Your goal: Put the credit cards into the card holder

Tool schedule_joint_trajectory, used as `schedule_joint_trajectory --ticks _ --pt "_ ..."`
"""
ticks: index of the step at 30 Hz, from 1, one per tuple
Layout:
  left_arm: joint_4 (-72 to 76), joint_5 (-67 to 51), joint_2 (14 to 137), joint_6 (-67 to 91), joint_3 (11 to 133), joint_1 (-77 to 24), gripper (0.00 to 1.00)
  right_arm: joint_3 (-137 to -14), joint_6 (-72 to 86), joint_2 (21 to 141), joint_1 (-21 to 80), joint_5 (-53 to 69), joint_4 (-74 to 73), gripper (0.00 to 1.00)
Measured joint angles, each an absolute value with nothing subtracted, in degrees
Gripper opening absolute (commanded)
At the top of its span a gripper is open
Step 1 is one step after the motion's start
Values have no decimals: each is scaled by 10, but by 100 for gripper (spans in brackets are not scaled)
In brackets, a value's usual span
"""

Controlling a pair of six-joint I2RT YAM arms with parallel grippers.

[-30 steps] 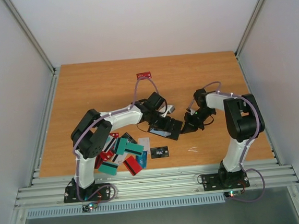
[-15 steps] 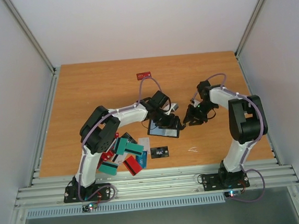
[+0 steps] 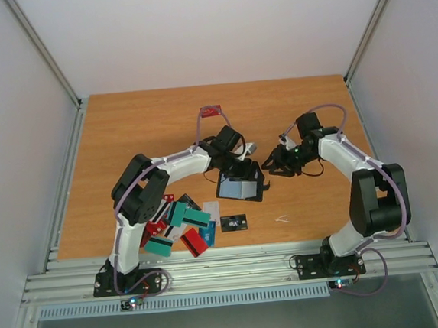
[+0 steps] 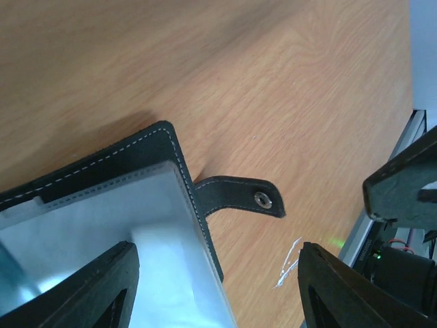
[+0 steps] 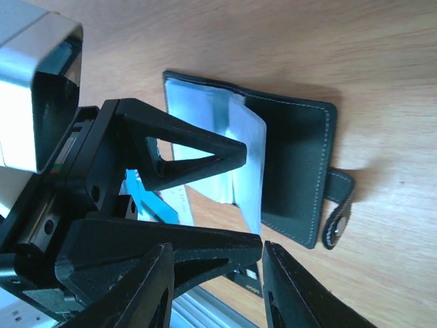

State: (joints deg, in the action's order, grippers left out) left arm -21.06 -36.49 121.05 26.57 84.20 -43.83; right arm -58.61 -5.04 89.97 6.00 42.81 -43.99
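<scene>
The card holder (image 3: 242,186) lies open on the table, its pale grey-blue inside up and its snap strap (image 4: 239,195) curling up off the wood. My left gripper (image 3: 242,166) hovers just over it, open, one finger above the pale lining (image 4: 102,225), the other above bare wood. Right of the holder (image 5: 293,164), my right gripper (image 3: 273,163) stands open and holds nothing. The credit cards (image 3: 180,223) lie in a loose teal, red and black pile at the near left. A teal card (image 5: 143,198) shows behind the left fingers.
A flat black card with white print (image 3: 233,222) lies in front of the holder. One red card (image 3: 211,110) sits alone at the far middle. A small white mark (image 3: 283,220) is on the wood. A metal rail (image 3: 228,267) runs along the near edge.
The right gripper has opened, let go of the holder and drawn back toward the far right. The holder has dropped from a lifted tilt to lying open and flat.
</scene>
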Motion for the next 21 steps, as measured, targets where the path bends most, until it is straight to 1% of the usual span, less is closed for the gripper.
schedule_joint_trajectory --ticks 8,16,21 --pt "-243 -335 1174 255 842 -435 66 -586 -45 864 60 471 -427 37" --pt "-297 -287 1145 232 840 -435 66 -562 -45 820 60 488 -410 37" --pt "-352 -240 1091 220 825 -435 66 -540 -32 796 60 501 -387 37"
